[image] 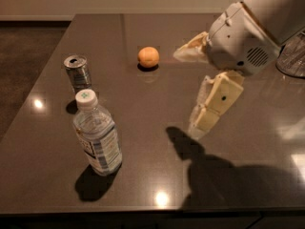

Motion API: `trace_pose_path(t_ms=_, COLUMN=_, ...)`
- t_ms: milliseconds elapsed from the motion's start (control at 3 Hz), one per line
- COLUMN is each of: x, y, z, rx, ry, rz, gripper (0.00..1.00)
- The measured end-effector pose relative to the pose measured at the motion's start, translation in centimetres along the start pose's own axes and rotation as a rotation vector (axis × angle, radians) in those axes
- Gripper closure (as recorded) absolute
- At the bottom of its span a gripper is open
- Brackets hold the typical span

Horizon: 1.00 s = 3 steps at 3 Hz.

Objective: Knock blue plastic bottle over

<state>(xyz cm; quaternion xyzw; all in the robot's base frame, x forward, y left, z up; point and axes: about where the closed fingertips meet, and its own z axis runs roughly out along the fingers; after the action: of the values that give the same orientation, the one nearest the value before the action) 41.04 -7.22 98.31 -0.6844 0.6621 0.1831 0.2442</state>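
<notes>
Hovering right of upright blue plastic bottle [97, 137]: blocky cream gripper [193, 87].

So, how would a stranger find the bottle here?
On the dark table, look at the near left part, far from the gripper on the right. The bottle stands upright in front of the can; it is taller, clear, with a white cap and blue-striped label.

1 table [143, 175] carrying all counted items.
1 blue plastic bottle [96, 137] standing on it.
1 silver can [77, 72] standing on it.
1 orange [148, 57] lying on it.
1 clear bowl [291, 57] showing partly at right edge.
1 gripper [212, 101] hanging above table, right of centre.
Drink containers totalling 2; items on table totalling 4.
</notes>
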Motion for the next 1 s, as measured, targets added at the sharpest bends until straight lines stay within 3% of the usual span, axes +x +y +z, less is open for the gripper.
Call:
trace_pose_path(t_ms=333, x=-4.2, y=2.2, z=3.5, rx=-0.066, ry=-0.113, rz=-0.066, gripper=0.0)
trace_pose_path(t_ms=1000, x=-7.4, y=3.6, z=10.5, rx=-0.121, ry=-0.195, rz=-0.072, gripper=0.0)
